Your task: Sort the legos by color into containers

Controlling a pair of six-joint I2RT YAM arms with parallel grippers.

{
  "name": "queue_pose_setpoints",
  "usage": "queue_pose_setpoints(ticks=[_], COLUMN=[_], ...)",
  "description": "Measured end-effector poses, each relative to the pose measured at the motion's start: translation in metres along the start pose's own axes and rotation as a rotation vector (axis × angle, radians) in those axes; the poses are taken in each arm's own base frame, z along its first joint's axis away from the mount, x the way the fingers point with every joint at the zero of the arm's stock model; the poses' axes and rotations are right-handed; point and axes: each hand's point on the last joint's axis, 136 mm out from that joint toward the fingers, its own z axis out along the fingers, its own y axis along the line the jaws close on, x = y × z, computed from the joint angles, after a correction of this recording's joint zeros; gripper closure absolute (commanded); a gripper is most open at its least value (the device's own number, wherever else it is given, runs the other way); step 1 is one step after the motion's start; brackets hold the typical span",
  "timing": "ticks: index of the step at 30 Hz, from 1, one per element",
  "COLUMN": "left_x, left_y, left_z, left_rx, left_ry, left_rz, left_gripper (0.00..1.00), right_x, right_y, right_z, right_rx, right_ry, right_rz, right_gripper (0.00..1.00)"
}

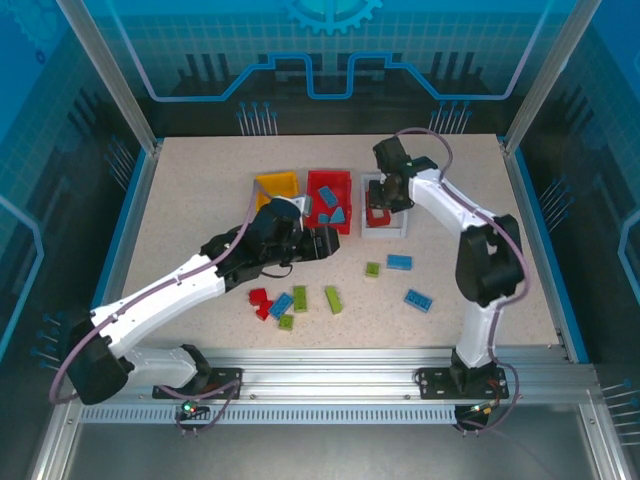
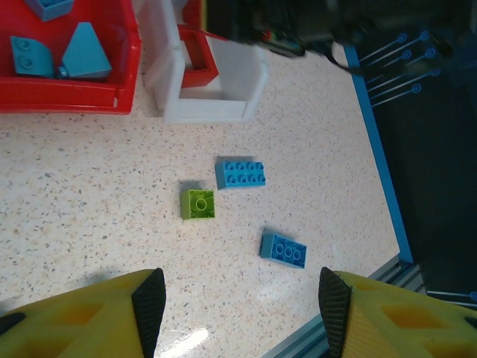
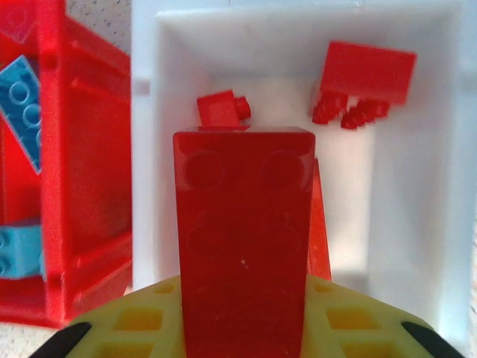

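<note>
Speckled beige table (image 1: 200, 200). At its far middle, three bins stand in a row: yellow-orange bin (image 1: 278, 183) left, red bin (image 1: 328, 185) centre, white bin (image 2: 205, 112) right. Nearer, to the right, lie two blue legos (image 1: 399, 262) and a small green lego (image 1: 372, 269). Near centre lies a cluster: red legos (image 1: 260, 300), one blue lego (image 1: 281, 305), three green legos (image 1: 333, 299).

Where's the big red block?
In the right wrist view, the big red plastic brick sits in the right gripper over the white plastic bin, beside the red bin.
</note>
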Motion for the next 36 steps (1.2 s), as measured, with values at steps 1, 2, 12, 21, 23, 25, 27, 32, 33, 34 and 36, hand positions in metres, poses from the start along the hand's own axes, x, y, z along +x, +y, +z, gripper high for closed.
queue_pose_setpoints(ticks=[1,2,12,21,23,25,27,32,33,34,36], left_x=[0.002,0.003,0.02,0.047,0.055,0.069,0.086,0.116,0.119,0.121,0.126], left_y=[-0.001,-0.003,0.009,0.051,0.054,0.055,0.061,0.079,0.081,0.083,0.087], left_z=[0.002,0.004,0.008,0.004,0.008,0.017,0.026,0.048,0.051,0.053,0.062], left_rx=[-0.001,-0.001,-0.071,-0.252,-0.271,-0.294,-0.34,-0.44,-0.454,-0.46,-0.481], left_ry=[0.007,0.013,0.058,0.142,0.166,0.203,0.248,0.306,0.31,0.314,0.323], left_rz=[0.007,0.013,0.052,0.043,0.035,0.025,0.0,-0.123,-0.149,-0.165,-0.19], left_gripper=[0.39,0.39,0.39,0.37,0.37,0.36,0.35,0.34,0.34,0.34,0.33], right_x=[-0.005,-0.007,-0.006,0.018,0.041,0.074,0.107,0.185,0.198,0.208,0.229], right_y=[-0.001,-0.002,-0.006,0.012,0.019,0.026,0.03,0.033,0.033,0.033,0.034], right_z=[0.006,0.011,0.011,-0.1,-0.126,-0.144,-0.148,-0.145,-0.147,-0.149,-0.155], right_rx=[-0.001,-0.004,-0.01,-0.08,-0.115,-0.161,-0.197,-0.267,-0.29,-0.314,-0.387], right_ry=[0.008,0.014,0.034,-0.173,-0.23,-0.267,-0.267,-0.22,-0.218,-0.219,-0.227], right_rz=[0.001,0.003,-0.008,-0.074,-0.109,-0.153,-0.194,-0.281,-0.296,-0.308,-0.324], right_gripper=[0.65,0.6,0.46,0.46,0.44,0.43,0.43,0.39,0.38,0.37,0.35])
